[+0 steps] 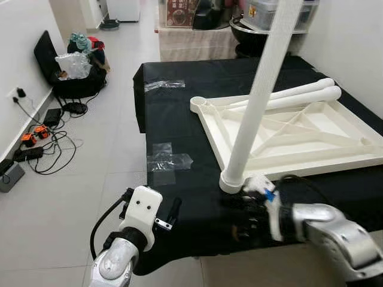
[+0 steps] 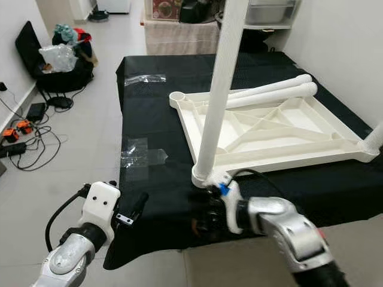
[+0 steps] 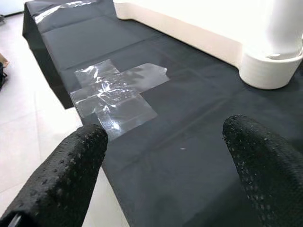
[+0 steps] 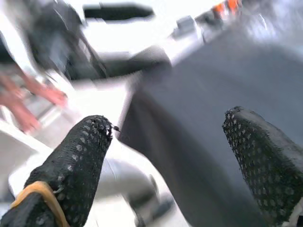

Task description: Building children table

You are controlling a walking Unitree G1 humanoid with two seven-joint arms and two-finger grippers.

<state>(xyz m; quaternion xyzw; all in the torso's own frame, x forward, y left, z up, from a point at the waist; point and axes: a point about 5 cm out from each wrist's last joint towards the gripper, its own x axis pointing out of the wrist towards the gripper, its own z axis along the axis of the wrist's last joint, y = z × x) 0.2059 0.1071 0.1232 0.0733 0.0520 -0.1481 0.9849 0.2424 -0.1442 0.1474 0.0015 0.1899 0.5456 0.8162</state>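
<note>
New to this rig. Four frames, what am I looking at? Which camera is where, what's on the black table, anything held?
It is a two-armed humanoid robot. The two wide pictures come from a stereo camera in its head, looking down; the other two come from cameras on its wrists, looking along the black fingers.

On the black-covered table lies an upside-down white children's tabletop. Two white legs stand upright in the near corner sockets, and two loose legs lie along the far edge. Clear tape patches are stuck on the cloth.

The left gripper hovers over the table's near edge, jaws open and empty. The right gripper, by the left standing leg's base, is also open, holding nothing.
</note>
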